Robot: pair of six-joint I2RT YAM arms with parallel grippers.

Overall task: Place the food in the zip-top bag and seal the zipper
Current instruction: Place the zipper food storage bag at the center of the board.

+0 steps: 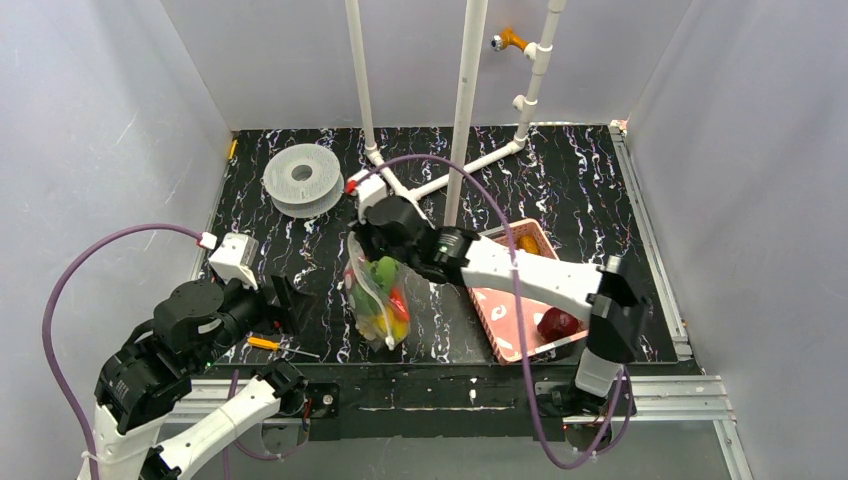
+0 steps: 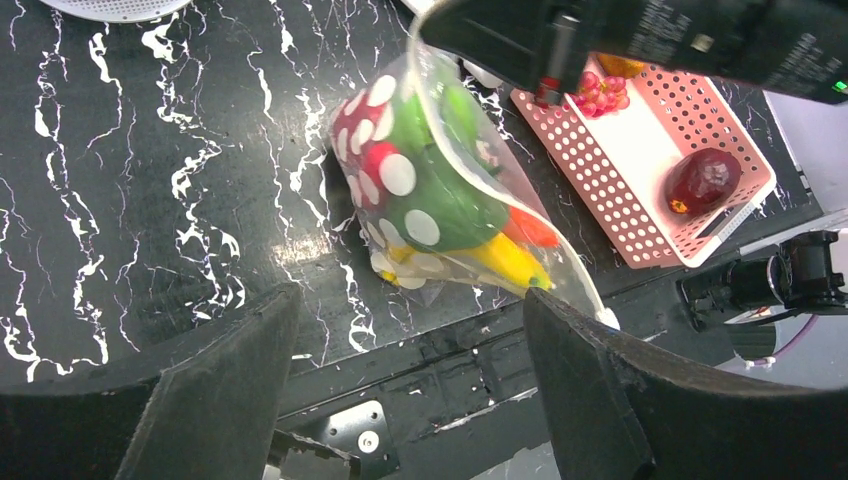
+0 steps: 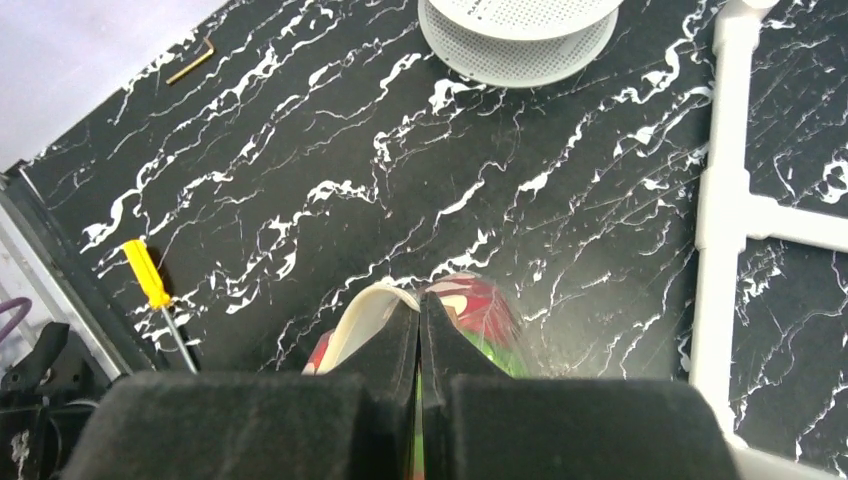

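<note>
Already holding food, the zip-top bag slants mid-tabletop, its long axis running from the pinched mouth down toward the near edge. The right tool is clamped on that mouth. The left tool, spread wide, faces the bag from its left.

White-dotted clear bag, pink basket, black white-veined table

The top camera looks down from behind the arms over the whole table. The left wrist camera faces right and the right wrist camera faces left, both close in. All three share the bag and spool.
</note>
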